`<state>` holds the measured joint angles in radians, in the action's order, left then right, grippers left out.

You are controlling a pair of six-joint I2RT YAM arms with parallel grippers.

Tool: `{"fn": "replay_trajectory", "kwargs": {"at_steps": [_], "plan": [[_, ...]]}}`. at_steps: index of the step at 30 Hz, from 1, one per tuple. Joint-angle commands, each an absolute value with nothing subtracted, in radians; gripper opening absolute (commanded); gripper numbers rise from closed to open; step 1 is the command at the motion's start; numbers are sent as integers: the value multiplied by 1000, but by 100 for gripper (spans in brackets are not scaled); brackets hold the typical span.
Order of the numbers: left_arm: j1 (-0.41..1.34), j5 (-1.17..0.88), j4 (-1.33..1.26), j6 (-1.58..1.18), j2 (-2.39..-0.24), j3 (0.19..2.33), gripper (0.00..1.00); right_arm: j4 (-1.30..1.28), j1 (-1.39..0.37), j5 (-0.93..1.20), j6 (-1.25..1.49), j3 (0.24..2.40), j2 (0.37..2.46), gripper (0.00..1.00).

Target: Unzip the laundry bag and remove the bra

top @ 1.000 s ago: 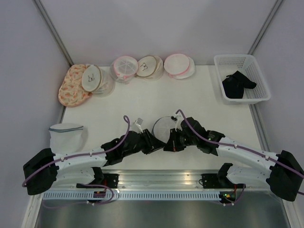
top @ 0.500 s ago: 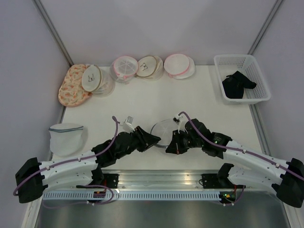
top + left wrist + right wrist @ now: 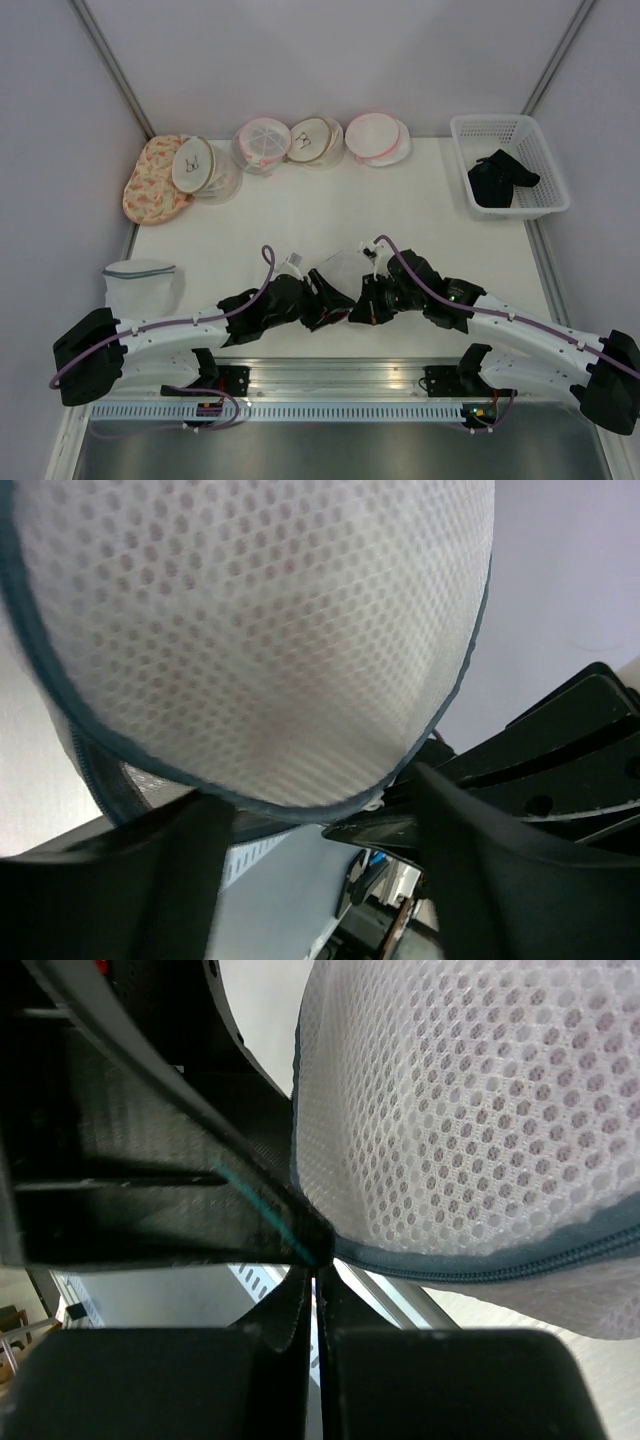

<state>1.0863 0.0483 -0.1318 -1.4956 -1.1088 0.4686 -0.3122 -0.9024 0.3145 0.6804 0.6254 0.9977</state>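
Now: right hand (image 3: 315, 1275) clamped on bag (image 3: 480, 1110) at its zip (image 3: 480, 1268), left hand (image 3: 318, 810) apart; we'd brace first, then pull along zip.

Five round bags are lined along the far edge of the table (image 3: 330, 205): a floral bag (image 3: 148, 188) at the left with a cream bag (image 3: 195, 165) resting against it, then a mesh bag (image 3: 262, 141) touching a beige bag (image 3: 314, 140), and a white bag (image 3: 377, 138) just beside. A basket (image 3: 556, 172) is set at the far right corner, and a black garment (image 3: 500, 180) is laid inside it. A pouch (image 3: 140, 286) with a grey rim is seen upright at the table's left edge, well apart from the row.
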Motion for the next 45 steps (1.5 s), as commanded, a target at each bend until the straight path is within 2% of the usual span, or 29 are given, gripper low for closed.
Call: {"fn": "replay_trajectory", "kwargs": {"at_steps": [1, 2, 3, 6, 7, 12, 22, 29, 34, 38, 42, 43, 44, 45], "plan": [[1094, 52, -198, -1552, -1121, 477, 66, -285, -907, 321, 670, 672, 992, 0], [1094, 61, -205, -1555, -1121, 473, 55, -287, -907, 321, 670, 670, 991, 0], [1092, 70, -204, -1557, -1121, 466, 31, -290, -905, 316, 667, 669, 989, 0], [1092, 97, -173, -1559, -1115, 462, 6, -307, -905, 304, 663, 666, 977, 0], [1092, 101, -166, -1560, -1112, 462, 3, -322, -905, 298, 661, 667, 973, 0], [1091, 133, -123, -1548, -1075, 454, 2, -415, -905, 229, 638, 689, 950, 0], [1046, 144, -8, -1395, -922, 434, 2, -800, -905, -202, 577, 802, 974, 0], [989, 57, 100, -1189, -894, 527, 2, -821, -891, -365, 595, 897, 1098, 0], [841, -93, 133, -1017, -908, 629, 2, -825, -891, -461, 588, 930, 1141, 1], [721, -228, 143, -950, -971, 753, 2, -808, -891, -544, 592, 925, 1157, 0], [719, -302, 158, -951, -1063, 848, 2, -755, -890, -586, 586, 919, 1138, 1], [719, -311, 153, -960, -1071, 867, 2, -755, -888, -612, 589, 920, 1132, 6], [719, -321, 141, -971, -1077, 871, 2, -767, -888, -626, 594, 931, 1129, 40], [719, -324, 135, -995, -1078, 874, 2, -776, -890, -633, 600, 939, 1120, 52]]}}
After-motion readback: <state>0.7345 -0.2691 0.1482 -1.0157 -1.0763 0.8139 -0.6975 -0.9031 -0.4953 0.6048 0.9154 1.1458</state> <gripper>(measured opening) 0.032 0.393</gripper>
